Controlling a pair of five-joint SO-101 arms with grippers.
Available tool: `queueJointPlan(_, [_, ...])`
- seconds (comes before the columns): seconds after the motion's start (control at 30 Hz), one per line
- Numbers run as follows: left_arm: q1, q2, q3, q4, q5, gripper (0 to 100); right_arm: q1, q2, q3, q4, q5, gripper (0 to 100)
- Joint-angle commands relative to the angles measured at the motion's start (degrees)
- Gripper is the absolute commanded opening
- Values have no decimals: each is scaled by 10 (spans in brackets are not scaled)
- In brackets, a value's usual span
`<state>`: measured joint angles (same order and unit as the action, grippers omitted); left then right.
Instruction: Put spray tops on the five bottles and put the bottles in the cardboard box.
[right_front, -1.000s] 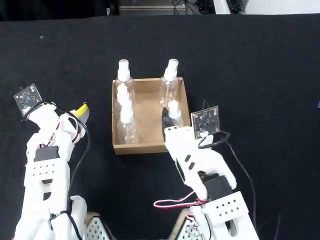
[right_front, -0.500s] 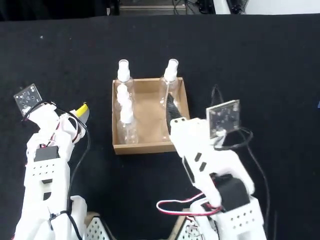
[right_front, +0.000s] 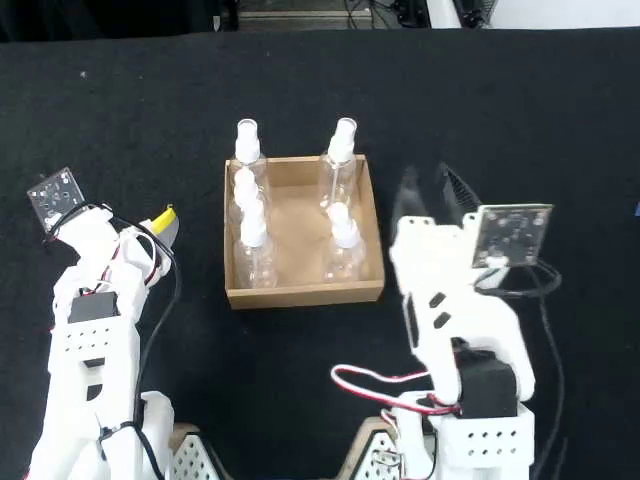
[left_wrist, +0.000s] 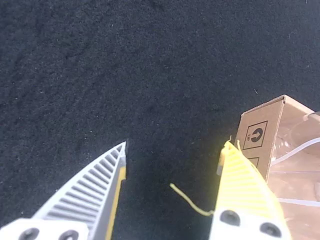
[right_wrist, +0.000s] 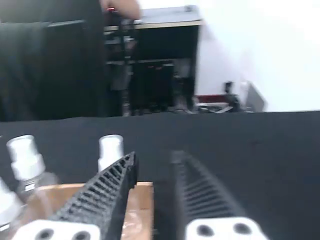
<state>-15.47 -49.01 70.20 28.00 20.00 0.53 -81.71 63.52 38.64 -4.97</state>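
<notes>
Cardboard box (right_front: 303, 293) at frame ctr, 5 bottles (right_front: 254, 262) upright inside, each w/ a white spray top (right_front: 247, 131). Left gripper (right_front: 166, 224) sits left of the box, apart from it. Right gripper (right_front: 430, 187) is just right of the box, fingers nearly shut, blurred.

Right end effector (right_front: 428, 186) blurred, cardboard box (right_wrist: 142, 200) partly hidden behind its fingers, box and a bottle (left_wrist: 300, 150) just beside the left end effector (left_wrist: 175, 146) cut off at the picture's edge
</notes>
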Motion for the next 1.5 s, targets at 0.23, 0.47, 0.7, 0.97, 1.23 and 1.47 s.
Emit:
queueJointPlan(0.23, [-3, -17, -12, -11, -2, 29, 140, -15, 124, -1, 0, 38])
queueJointPlan(0.47, [1, -37, -1, -6, -6, 28, 149, -15, 180, 4, 0, 40])
queueJointPlan(0.7, [17, -225, 93, -6, -55, 29, 149, -15, 218, 4, 0, 39])
queueJointPlan(0.97, [22, -338, 160, -5, -55, 29, 149, -15, 189, 119, -4, 39])
queueJointPlan(1.23, [22, -352, 166, -6, -55, 29, 154, -27, 229, 122, 10, 17])
queueJointPlan(1.47, [59, -352, 184, 5, -76, 29, 154, -205, 334, 148, 40, 11])
